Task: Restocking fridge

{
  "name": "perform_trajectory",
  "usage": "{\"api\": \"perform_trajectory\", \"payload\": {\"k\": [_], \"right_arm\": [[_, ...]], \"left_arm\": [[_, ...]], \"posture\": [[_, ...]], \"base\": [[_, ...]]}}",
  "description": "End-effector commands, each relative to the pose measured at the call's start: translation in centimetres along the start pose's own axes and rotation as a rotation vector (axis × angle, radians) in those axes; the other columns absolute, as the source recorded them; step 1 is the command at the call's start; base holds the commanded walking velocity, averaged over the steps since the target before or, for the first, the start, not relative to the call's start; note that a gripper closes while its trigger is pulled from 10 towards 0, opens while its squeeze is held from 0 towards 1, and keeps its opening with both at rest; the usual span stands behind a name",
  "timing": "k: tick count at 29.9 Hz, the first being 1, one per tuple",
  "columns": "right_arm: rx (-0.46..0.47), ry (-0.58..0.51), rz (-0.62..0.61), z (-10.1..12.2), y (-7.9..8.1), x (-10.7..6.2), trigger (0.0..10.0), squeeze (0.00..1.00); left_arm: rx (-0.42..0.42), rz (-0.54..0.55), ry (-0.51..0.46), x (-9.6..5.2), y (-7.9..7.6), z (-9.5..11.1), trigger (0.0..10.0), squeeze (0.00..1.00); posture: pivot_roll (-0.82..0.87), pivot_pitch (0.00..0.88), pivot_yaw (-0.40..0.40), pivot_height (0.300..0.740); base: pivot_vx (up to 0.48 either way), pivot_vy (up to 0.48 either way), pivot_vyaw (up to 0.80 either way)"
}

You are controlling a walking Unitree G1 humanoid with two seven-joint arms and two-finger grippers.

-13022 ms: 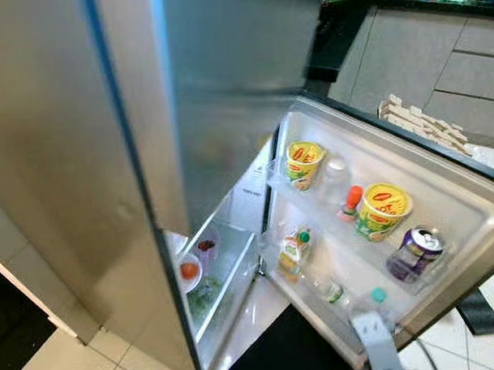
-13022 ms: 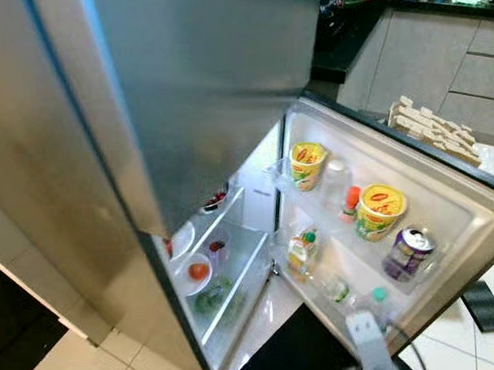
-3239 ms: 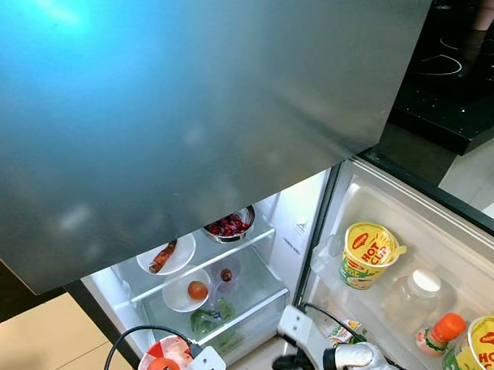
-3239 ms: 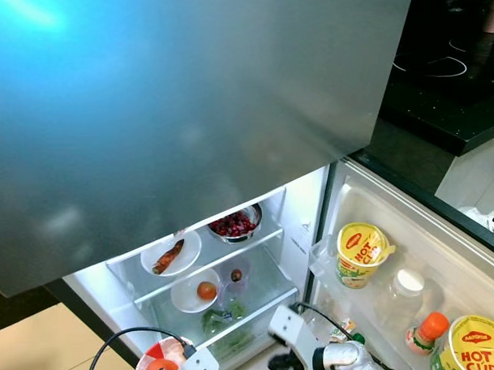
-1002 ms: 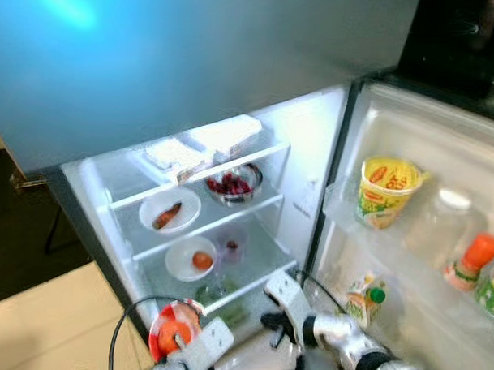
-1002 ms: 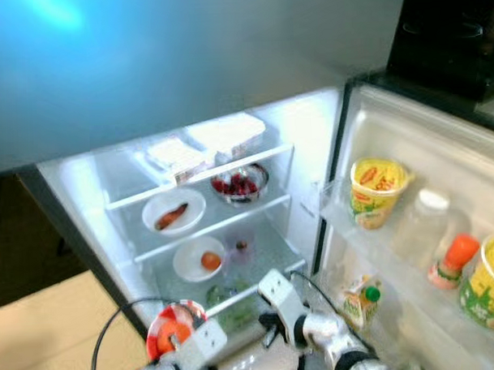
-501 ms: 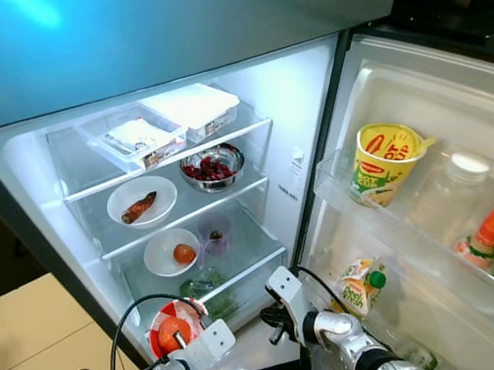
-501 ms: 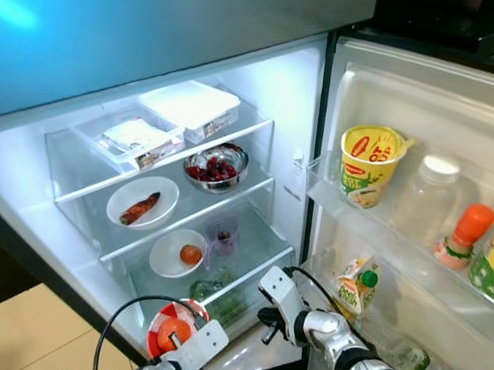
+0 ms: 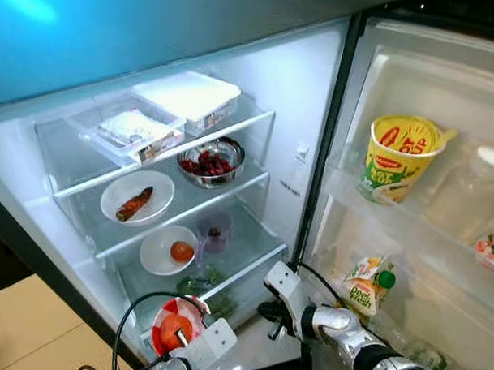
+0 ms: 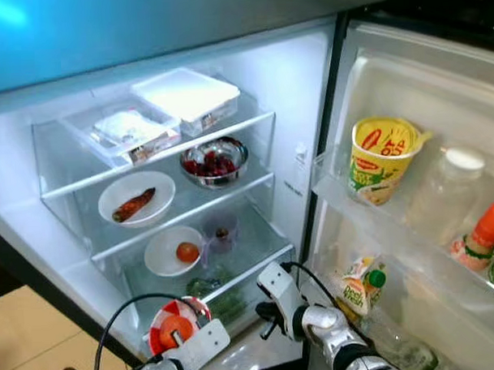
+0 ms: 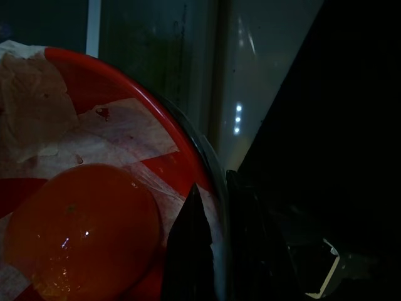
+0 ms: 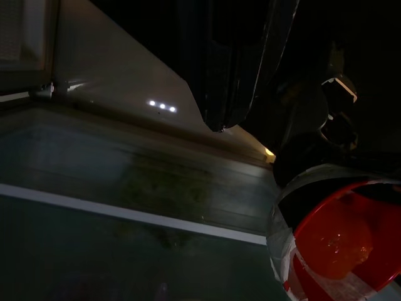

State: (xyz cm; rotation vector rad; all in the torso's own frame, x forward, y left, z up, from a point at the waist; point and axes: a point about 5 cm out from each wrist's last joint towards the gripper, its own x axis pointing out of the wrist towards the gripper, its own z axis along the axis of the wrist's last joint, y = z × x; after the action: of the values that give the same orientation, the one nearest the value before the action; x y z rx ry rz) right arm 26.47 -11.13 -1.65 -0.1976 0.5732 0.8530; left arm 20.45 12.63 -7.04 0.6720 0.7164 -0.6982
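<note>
Fridge (image 9: 309,93) door stands open; lit shelves in front of me, door bins off at 3 o'clock.

Left gripper (image 11: 210,251) has its two black fingers pinched on the rim of a red-and-white checked bowl (image 9: 175,327), one finger inside, one outside. An orange round fruit, tomato I think (image 11: 81,229), sits in the bowl on a paper liner. Rim pinch makes sense to me: it keeps the bowl level so the fruit does not roll out. The bowl hangs at about 7 o'clock in the head view, low and just outside the fridge, in front of the bottom crisper with greens (image 9: 203,285).

Right gripper (image 10: 272,314) sits at 6 o'clock, near the lower door edge, pointed in toward the crisper front. I cannot tell whether its fingers are apart or together. It carries nothing that I can see. My guess is it stands by to steady or clear space.

Shelves: one lidded and one open container on top; below them a white plate with a carrot-like piece (image 9: 138,198) and a steel bowl of red fruit (image 9: 211,160); lower, a plate with a tomato (image 9: 170,251) beside a small cup (image 9: 213,231).

Left forearm is low, wrist bent up, cable looping off it. The bowl still needs lifting to reach a shelf.
</note>
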Motion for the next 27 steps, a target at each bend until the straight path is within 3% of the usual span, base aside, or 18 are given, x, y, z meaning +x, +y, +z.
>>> {"api": "perform_trajectory", "payload": {"k": [1, 17, 27], "right_arm": [[-0.010, -0.021, 0.009, 0.44, 0.10, 0.15, 10.0, 0.00], [-0.035, -0.053, 0.024, 1.35, -0.01, 0.29, 10.0, 0.00], [-0.033, -0.031, 0.004, 0.80, -0.10, 0.11, 10.0, 0.00]], "left_arm": [[0.005, -0.010, 0.034, -0.25, -0.21, -0.94, 10.0, 0.00], [0.031, -0.004, 0.030, -0.21, -0.16, -0.79, 10.0, 0.00], [0.047, 0.016, 0.015, -0.11, 0.11, -0.40, 10.0, 0.00]], "posture": [[-0.03, 0.000, 0.003, 0.486], [-0.03, 0.000, -0.002, 0.411], [-0.03, 0.000, -0.001, 0.361]], "base": [[0.000, 0.000, 0.00], [0.000, 0.000, 0.00], [0.000, 0.000, 0.00]]}}
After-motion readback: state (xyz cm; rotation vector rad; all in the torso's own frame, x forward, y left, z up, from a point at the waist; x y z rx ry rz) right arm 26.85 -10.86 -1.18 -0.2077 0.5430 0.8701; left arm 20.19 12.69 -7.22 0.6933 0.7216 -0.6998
